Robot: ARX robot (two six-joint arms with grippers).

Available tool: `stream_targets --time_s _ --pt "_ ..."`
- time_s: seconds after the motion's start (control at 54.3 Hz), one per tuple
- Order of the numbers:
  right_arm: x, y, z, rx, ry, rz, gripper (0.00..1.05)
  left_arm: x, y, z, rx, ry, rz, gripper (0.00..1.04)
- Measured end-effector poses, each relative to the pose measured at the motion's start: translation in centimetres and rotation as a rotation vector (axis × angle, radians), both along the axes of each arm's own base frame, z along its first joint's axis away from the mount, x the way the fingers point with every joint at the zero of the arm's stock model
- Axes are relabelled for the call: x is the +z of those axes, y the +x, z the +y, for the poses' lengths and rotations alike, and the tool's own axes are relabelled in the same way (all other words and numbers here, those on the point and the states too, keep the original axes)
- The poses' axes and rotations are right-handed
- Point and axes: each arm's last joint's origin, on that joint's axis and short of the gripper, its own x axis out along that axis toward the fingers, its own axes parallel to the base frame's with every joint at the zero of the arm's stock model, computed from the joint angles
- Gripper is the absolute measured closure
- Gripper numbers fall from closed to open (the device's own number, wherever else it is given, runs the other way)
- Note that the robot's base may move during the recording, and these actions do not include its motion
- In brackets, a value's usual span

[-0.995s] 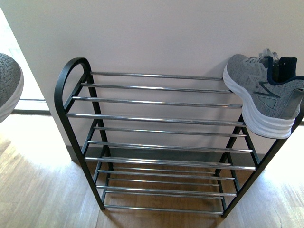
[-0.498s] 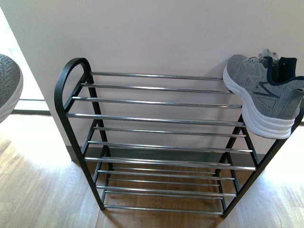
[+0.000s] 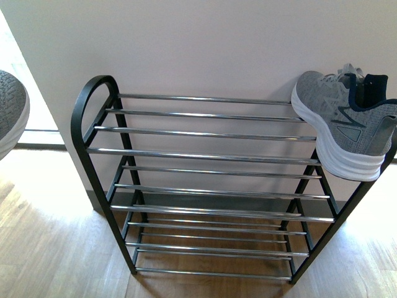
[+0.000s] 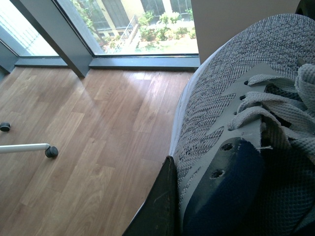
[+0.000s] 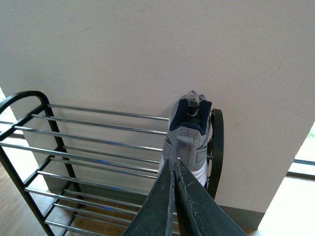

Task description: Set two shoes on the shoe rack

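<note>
While right sneaker (image 3: pixel 338 121) tops rack (image 3: pixel 205 156), left pincer (image 4: pixel 167 187) seemingly grips left sneaker (image 4: pixel 221 98).

A white wall (image 3: pixel 205 43) stands at the back. The wood floor (image 3: pixel 43 248) is sunny. A big window (image 4: pixel 138 22) shows plants.

Shoe rack (image 3: pixel 74 121), one grey sneaker (image 3: pixel 344 133) atop

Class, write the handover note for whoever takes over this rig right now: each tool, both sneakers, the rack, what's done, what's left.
Right tool: shut, empty, clear of the heel of the first sneaker, which is tilted at the right end of the shoe rack's top tier.
Left tool: shut on the second sneaker, in the air left of the rack.
Done: first sneaker released.
Left: set the second on the rods.
</note>
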Motion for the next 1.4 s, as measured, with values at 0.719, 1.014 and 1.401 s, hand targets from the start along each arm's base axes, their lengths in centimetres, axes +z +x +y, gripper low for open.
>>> stream_targets --time_s 0.719,1.014,1.401 --pt "-0.3 -1.8 0.0 0.0 0.0 0.005 1.03 0.0 0.0 0.0 -0.001 0.0 0.0 1.03" --pt "-0.3 -1.8 0.0 0.0 0.0 0.005 0.9 0.0 0.0 0.0 0.0 0.0 0.0 1.03" --pt "-0.3 -1.8 0.0 0.0 0.0 0.004 0.18 3.3 2.4 -3.2 -0.202 -0.609 -0.066 1.03"
